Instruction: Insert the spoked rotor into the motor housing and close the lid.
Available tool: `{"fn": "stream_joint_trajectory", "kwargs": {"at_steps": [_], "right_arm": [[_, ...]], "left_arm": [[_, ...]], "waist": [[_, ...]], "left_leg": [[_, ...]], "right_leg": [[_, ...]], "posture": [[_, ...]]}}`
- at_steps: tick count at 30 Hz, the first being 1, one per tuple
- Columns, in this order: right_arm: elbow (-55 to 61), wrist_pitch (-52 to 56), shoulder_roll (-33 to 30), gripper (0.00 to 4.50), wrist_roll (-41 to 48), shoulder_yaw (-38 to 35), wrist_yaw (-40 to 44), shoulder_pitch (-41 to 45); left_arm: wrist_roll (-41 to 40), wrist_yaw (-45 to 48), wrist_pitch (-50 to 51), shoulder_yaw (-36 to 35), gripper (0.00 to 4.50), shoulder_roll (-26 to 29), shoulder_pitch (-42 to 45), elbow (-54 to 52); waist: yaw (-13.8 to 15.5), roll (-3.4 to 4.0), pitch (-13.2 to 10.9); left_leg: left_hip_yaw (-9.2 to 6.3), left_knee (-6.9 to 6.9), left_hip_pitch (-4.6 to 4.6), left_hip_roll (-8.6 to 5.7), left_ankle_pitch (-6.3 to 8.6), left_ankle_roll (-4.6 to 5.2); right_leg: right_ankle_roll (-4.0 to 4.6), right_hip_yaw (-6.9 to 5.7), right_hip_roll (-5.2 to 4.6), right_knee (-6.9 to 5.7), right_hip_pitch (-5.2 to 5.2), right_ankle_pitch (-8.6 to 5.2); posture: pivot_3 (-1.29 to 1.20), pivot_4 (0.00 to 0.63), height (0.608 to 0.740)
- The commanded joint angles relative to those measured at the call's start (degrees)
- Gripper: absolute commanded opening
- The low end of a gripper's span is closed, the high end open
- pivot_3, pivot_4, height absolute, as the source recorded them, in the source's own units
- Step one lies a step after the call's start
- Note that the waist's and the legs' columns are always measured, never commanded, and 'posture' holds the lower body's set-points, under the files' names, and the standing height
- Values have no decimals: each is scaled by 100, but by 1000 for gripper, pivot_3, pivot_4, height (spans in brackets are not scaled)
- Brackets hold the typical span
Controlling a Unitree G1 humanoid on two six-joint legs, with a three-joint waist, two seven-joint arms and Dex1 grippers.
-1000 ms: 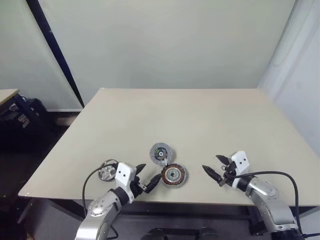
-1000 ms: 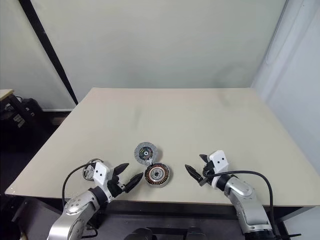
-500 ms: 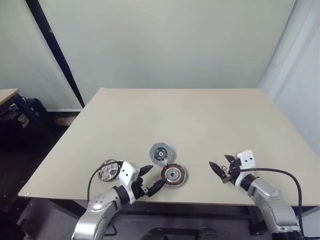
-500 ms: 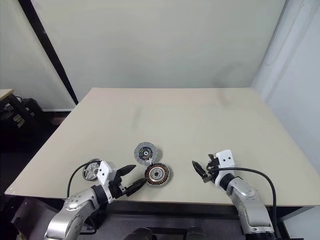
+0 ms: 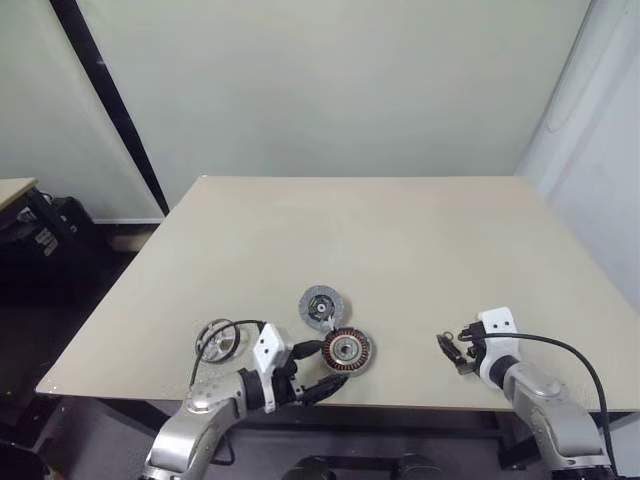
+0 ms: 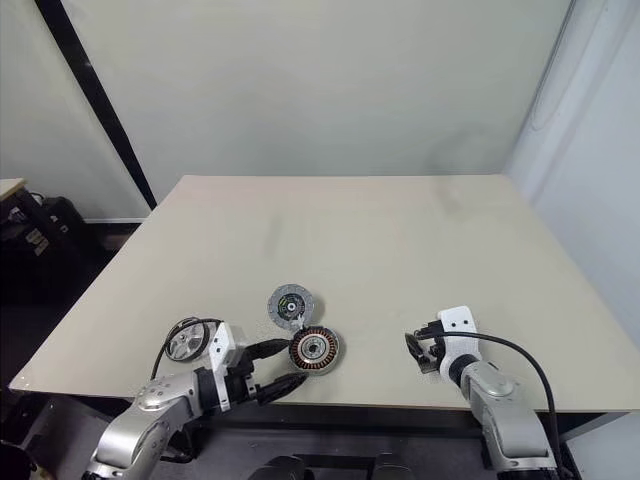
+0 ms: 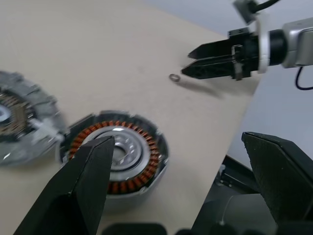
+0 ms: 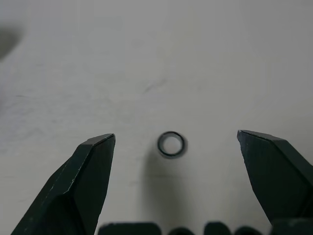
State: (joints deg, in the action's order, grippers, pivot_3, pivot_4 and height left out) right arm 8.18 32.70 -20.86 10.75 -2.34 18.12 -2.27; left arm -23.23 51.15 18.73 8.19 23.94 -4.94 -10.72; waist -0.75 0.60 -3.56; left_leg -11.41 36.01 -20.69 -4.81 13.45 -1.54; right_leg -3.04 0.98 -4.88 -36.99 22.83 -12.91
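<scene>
Copper windings ring the housing (image 5: 347, 349), which lies flat near the desk's (image 5: 400, 240) front edge. The grey lid (image 5: 320, 304) lies just behind it, their rims touching or nearly so. The silver rotor (image 5: 217, 341) sits apart on the left side, close beside the left arm. The left tool (image 5: 316, 371) is wide open and empty, its fingers level just beside the housing. The right tool (image 5: 450, 350) is also spread wide, holding nothing, poised over a small dark ring (image 8: 171, 144) on the desk.
</scene>
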Motion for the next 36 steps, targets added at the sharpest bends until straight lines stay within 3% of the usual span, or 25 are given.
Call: {"fn": "stream_joint_trajectory", "kwargs": {"at_steps": [1,21,24,32,36], "right_arm": [[24,2,70,4358,-37,-60,-96,161],[-1065,-293,413,4358,-391,183,-215,657],[-1079,-279,440,3578,-416,178,-227,647],[-986,-252,459,749,-451,150,-261,580],[-973,-404,515,694,-399,97,-254,592]], "left_arm": [[-57,41,-11,20,4451,27,125,-237],[-95,-121,121,-149,4451,214,21,-516],[-104,-147,149,-167,4500,236,5,-547],[-116,-194,189,-174,4500,271,-9,-563],[-116,-223,180,-203,4500,277,-24,-532]], "waist": [[1,0,0],[-8,1,0],[-8,1,0],[-6,1,1],[-7,1,1]], "left_leg": [[0,0,0,0,0,0],[7,-3,1,18,-12,20],[8,-3,2,18,-12,20],[9,-3,3,21,-12,20],[9,-3,3,22,-12,20]], "right_leg": [[0,0,0,0,0,0],[0,0,4,0,4,0],[0,0,6,0,4,0],[0,1,8,0,3,0],[0,1,8,0,4,0]], "posture": [[0,0,740],[0,0,740],[0,0,740],[0,0,740],[0,0,740]]}}
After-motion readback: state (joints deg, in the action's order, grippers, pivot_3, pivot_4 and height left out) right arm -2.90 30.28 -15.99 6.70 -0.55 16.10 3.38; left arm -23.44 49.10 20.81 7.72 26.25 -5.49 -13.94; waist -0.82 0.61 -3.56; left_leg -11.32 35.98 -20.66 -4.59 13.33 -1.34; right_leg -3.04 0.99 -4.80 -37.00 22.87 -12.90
